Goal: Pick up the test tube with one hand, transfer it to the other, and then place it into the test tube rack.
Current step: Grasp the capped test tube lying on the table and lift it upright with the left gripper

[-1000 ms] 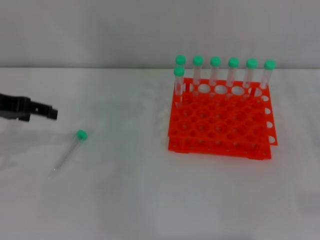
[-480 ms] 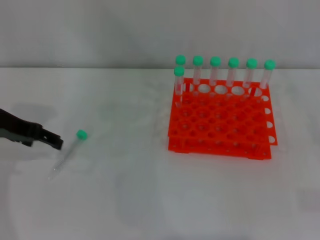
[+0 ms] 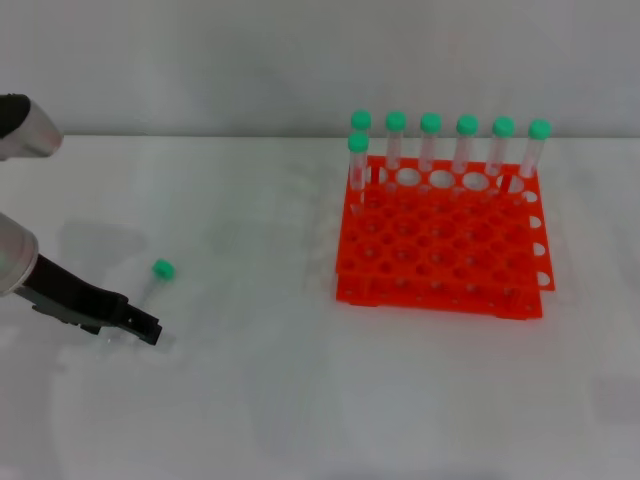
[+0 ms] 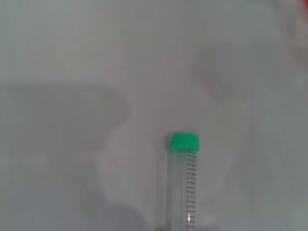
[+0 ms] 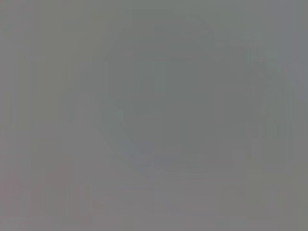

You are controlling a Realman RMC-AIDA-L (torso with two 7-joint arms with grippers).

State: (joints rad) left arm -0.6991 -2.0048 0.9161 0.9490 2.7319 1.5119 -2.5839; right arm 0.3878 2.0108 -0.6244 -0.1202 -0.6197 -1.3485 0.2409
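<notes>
A flat white matte tabletop [image 3: 300, 400] fills the head view from 3 o'clock through 6 to 9 o'clock, its far edge running level across the frame. Behind it, toward 12 o'clock, stands a plain pale grey wall [image 3: 200, 60] without markings. Lighting is soft and even, with faint grey shadows on the surface near 9 o'clock.
</notes>
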